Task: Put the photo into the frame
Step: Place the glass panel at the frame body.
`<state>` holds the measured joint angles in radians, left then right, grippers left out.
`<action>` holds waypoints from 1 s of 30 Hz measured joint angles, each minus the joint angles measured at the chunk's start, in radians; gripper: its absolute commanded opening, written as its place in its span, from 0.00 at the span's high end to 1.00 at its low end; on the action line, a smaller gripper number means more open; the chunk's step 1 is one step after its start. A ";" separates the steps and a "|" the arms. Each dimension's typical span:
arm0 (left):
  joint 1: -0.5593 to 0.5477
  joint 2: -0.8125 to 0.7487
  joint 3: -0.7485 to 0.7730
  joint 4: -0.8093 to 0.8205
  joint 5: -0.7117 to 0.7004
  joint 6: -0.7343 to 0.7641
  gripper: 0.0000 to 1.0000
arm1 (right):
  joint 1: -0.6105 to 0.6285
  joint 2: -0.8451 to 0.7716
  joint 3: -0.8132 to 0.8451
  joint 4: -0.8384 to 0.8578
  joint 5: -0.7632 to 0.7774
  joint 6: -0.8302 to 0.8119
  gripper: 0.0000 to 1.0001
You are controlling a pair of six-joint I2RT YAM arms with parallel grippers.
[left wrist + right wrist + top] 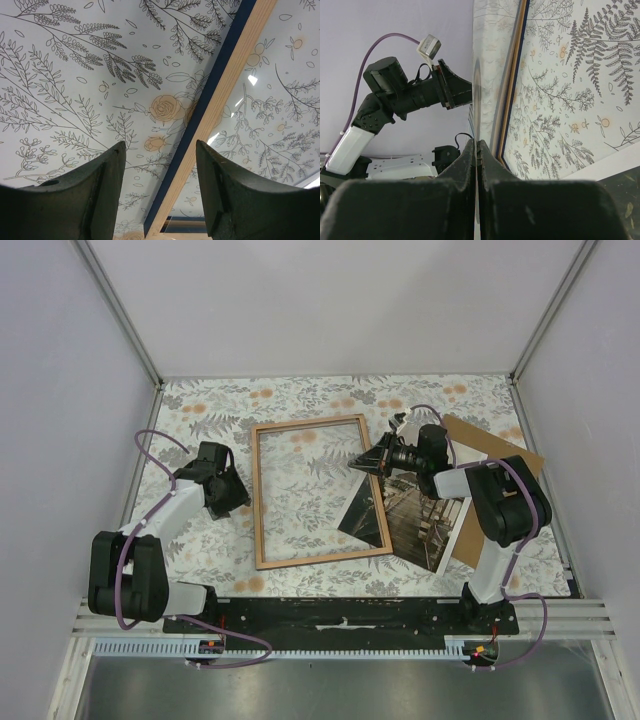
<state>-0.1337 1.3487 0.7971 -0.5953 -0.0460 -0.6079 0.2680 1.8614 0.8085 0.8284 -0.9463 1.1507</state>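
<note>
The frame (257, 495), light wood face up, lies flat mid-table. The photo (410, 515), a dark pier print, lies tilted at its right, its left corner crossing the frame's right rim. My right gripper (366, 462) is shut high over the photo's upper left corner, above that rim. In the right wrist view the jaws (477, 147) are shut, with the frame rim (512, 75) beside them. My left gripper (242, 504) is open just outside the frame's left rim. In the left wrist view the rim (220, 100), blue side and wood face, runs between the fingers (160, 200).
The brown backing board (505, 455) lies at the right, under my right arm and the photo's far edge. The table has a floral cloth (200, 410). White walls with metal posts enclose the table on three sides.
</note>
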 measured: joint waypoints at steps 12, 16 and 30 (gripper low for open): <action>0.000 0.025 -0.001 0.000 0.004 0.007 0.36 | 0.000 0.021 0.014 0.004 -0.004 -0.002 1.00; 0.000 0.046 -0.007 0.000 0.005 0.008 0.36 | 0.000 0.021 0.015 0.004 -0.004 -0.003 1.00; 0.000 0.070 -0.027 0.002 0.026 0.007 0.36 | 0.000 0.046 0.017 0.033 -0.009 -0.006 1.00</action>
<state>-0.1337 1.4185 0.7696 -0.5930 -0.0196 -0.6006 0.2680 1.9072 0.8257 0.8612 -0.9554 1.1450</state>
